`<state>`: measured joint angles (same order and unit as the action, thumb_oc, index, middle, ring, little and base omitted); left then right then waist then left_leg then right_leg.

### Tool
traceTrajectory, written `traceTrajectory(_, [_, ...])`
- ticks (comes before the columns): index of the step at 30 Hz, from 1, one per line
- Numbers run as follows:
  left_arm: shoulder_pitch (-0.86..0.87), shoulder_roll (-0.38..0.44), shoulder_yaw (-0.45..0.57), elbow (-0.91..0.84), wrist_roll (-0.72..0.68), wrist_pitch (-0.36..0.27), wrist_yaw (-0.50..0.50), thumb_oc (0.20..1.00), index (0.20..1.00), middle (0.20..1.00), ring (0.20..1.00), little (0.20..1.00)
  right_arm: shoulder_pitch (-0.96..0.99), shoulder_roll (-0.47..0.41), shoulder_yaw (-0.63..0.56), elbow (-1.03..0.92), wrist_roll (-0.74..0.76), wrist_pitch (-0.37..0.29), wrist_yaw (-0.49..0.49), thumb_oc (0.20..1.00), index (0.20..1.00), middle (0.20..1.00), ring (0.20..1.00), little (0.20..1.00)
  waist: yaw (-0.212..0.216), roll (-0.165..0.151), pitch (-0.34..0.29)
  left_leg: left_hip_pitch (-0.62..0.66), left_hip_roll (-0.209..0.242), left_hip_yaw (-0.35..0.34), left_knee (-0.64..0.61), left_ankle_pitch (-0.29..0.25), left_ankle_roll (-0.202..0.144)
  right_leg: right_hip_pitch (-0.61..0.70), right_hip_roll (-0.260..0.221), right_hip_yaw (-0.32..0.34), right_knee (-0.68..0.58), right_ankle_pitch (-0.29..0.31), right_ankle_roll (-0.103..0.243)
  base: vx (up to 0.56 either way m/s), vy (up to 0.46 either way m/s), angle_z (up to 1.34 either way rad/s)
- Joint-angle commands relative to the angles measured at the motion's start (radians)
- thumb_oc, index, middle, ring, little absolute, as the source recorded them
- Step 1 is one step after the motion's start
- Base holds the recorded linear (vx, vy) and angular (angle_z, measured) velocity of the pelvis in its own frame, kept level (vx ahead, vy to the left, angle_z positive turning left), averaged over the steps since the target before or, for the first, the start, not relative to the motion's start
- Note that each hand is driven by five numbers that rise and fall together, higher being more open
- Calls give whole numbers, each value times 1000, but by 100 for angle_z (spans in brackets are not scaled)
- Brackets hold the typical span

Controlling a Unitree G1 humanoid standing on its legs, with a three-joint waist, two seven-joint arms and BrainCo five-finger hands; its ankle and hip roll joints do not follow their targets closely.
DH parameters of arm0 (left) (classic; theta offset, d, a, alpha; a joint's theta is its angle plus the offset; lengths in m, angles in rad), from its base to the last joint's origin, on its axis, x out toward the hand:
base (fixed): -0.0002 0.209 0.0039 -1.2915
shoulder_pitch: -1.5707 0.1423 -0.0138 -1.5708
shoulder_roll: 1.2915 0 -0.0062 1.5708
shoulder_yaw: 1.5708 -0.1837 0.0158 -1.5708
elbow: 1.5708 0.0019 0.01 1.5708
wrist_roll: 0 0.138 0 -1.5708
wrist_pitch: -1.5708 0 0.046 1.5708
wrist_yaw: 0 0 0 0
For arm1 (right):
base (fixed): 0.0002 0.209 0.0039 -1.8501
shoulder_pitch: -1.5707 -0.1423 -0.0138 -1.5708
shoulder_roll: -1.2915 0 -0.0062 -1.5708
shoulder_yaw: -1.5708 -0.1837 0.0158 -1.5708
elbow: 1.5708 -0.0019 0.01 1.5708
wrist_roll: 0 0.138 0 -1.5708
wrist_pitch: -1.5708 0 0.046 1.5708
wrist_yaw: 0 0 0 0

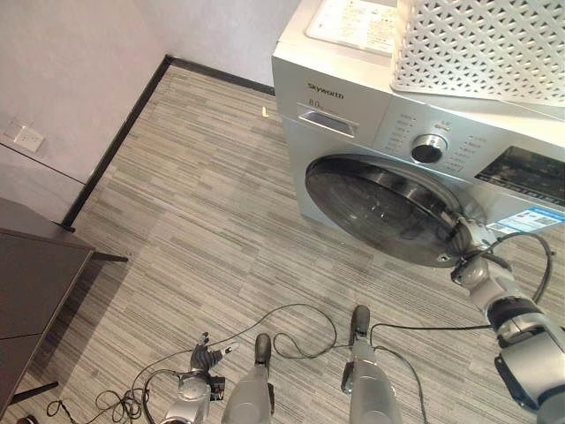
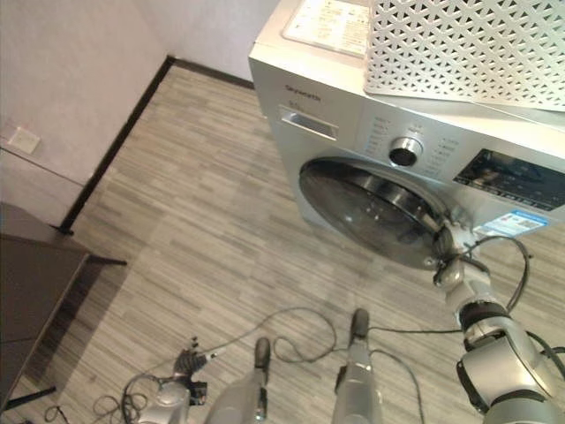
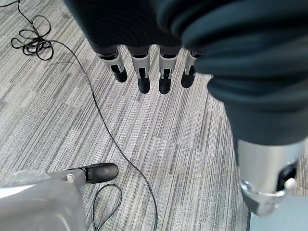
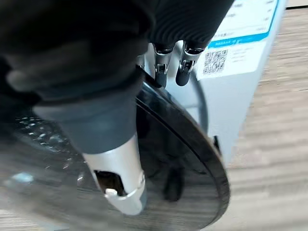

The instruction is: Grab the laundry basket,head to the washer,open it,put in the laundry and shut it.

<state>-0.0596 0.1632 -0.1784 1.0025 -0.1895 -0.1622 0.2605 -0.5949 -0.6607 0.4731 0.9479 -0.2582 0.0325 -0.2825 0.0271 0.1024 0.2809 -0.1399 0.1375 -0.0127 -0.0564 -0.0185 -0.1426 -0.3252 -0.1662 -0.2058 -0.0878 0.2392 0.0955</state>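
Basket (image 1: 485,44) sitting on top of washer (image 1: 353,124), white and perforated. Right hand (image 1: 468,256) reaching to the right rim of round door (image 1: 380,208), fingers (image 4: 185,67) hooking over its edge. Left hand (image 3: 144,62) hanging low over floor (image 1: 203,221), fingers straight, holding nothing.

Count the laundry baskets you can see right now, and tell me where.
1. A white lattice basket sits on top of the washer, at its right rear. Its contents are hidden, and part of it runs past the picture's edge.
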Motion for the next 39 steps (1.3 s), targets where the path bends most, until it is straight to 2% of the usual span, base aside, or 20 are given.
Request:
traceTrajectory(1, [-34,52,-59,51,3,-8,33,1000,1000,1000,1000,1000,-4,220,78,-85,66,-107,46,1000,1000,1000,1000,1000,44,-68,-26,-35,-15,13,-4,16,46,35,-86,61,0,-133,60,0,0,0])
traceTrajectory(8, [-16,42,-75,55,53,4,50,1000,1000,1000,1000,1000,139,381,151,-198,132,-137,112,1000,1000,1000,1000,1000,47,-83,-57,27,1,17,-12,1,46,101,-77,35,0,-150,56,42,6,-5])
traceTrajectory(12, [10,99,-127,-60,209,0,111,1000,1000,1000,1000,1000,182,430,166,-142,144,-142,116,1000,1000,1000,1000,1000,62,-88,-79,58,10,9,-8,-13,44,143,-70,21,0,-164,57,65,-13,10])
traceTrajectory(15, [24,235,-143,-264,448,11,247,1000,1000,1000,1000,1000,200,454,161,-93,152,-145,95,1000,1000,1000,1000,1000,78,-90,-93,86,25,7,-6,-29,39,175,-58,16,1,-178,59,40,-15,6])
traceTrajectory(17, [29,278,-131,-335,510,15,282,1000,1000,1000,1000,1000,200,460,157,-85,152,-152,85,1000,1000,1000,1000,1000,81,-95,-97,88,25,7,-7,-28,37,175,-58,16,0,-178,60,0,0,0])
traceTrajectory(20, [40,452,-73,-545,784,45,395,1000,1000,1000,1000,1000,219,462,133,-42,148,-165,71,1000,1000,1000,1000,1000,88,-102,-108,102,35,10,-10,-37,29,185,-50,19,1,-186,63,35,-34,6])
traceTrajectory(21, [37,507,-49,-599,855,62,417,1000,1000,1000,1000,1000,228,461,126,-18,142,-166,70,1000,1000,1000,1000,1000,90,-103,-111,107,39,13,-11,-40,27,190,-45,21,1,-189,63,55,-43,7])
traceTrajectory(22, [41,568,45,-730,898,72,414,1000,1000,1000,1000,1000,257,452,101,1,134,-161,69,1000,1000,1000,1000,1000,93,-102,-119,116,44,16,-14,-44,23,196,-42,21,0,-192,63,42,-31,7])
traceTrajectory(24, [72,582,115,-828,889,68,386,1000,1000,1000,1000,1000,275,448,85,5,132,-156,73,1000,1000,1000,1000,1000,91,-105,-124,120,45,16,-16,-44,23,197,-41,23,0,-193,62,32,-20,14])
traceTrajectory(26, [112,555,247,-1039,802,10,313,1000,1000,1000,1000,1000,327,444,35,47,137,-126,98,1000,1000,1000,1000,1000,87,-100,-137,136,48,20,-25,-46,22,204,-38,23,0,-198,60,51,-14,7])
traceTrajectory(28, [110,498,271,-1188,608,-42,165,1000,1000,1000,1000,1000,358,441,5,77,150,-102,130,1000,1000,1000,1000,1000,76,-93,-147,141,44,23,-28,-46,23,207,-37,26,0,-200,60,34,3,6])
traceTrajectory(29, [103,473,251,-1221,510,-45,84,1000,1000,1000,1000,1000,364,441,-5,93,154,-94,139,1000,1000,1000,1000,1000,73,-87,-146,144,44,25,-27,-47,24,210,-36,25,0,-199,60,36,12,7])
traceTrajectory(30, [81,456,212,-1283,317,-63,-53,1000,1000,1000,1000,1000,365,441,-16,125,144,-79,159,1000,1000,1000,1000,1000,68,-75,-149,151,43,26,-27,-53,26,216,-35,24,0,-203,61,35,15,1])
traceTrajectory(31, [69,447,186,-1307,166,-72,-129,1000,1000,1000,1000,1000,366,439,-17,139,131,-75,167,1000,1000,1000,1000,1000,65,-69,-150,154,42,28,-27,-53,26,219,-36,23,0,-202,62,46,31,-2])
traceTrajectory(32, [0,508,65,-1359,-253,-52,-331,1000,1000,1000,1000,1000,365,423,-10,145,106,-69,203,1000,1000,1000,1000,1000,53,-51,-156,161,38,32,-27,-50,28,222,-38,23,0,-199,64,12,26,-3])
traceTrajectory(33, [-2,509,64,-1358,-254,-52,-331,1000,1000,1000,1000,1000,364,424,-11,146,106,-69,203,1000,1000,1000,1000,1000,54,-53,-157,158,36,32,-28,-47,28,219,-40,24,0,-196,64,17,24,-4])
traceTrajectory(34, [-45,574,19,-1392,-336,-61,-389,1000,1000,1000,1000,1000,361,423,-5,165,97,-70,209,1000,1000,1000,1000,1000,49,-50,-160,161,34,32,-28,-47,28,221,-40,26,0,-195,65,0,0,0])
traceTrajectory(35, [-82,633,-42,-1417,-508,-91,-471,1000,1000,1000,1000,1000,364,420,26,180,64,-83,216,1000,1000,1000,1000,1000,36,-50,-166,170,31,38,-30,-47,26,223,-42,31,0,-194,69,38,24,-5])
traceTrajectory(36, [-84,634,-44,-1414,-510,-92,-473,1000,1000,1000,1000,1000,364,420,25,180,64,-83,216,1000,1000,1000,1000,1000,37,-51,-166,170,31,38,-30,-47,26,223,-42,32,0,-194,69,42,26,-5])
traceTrajectory(39, [-115,602,-182,-1375,-699,-55,-545,1000,1000,1000,1000,1000,378,408,52,185,28,-96,214,1000,1000,1000,1000,1000,12,-55,-175,183,30,52,-31,-52,27,224,-40,44,0,-193,71,39,19,-17])
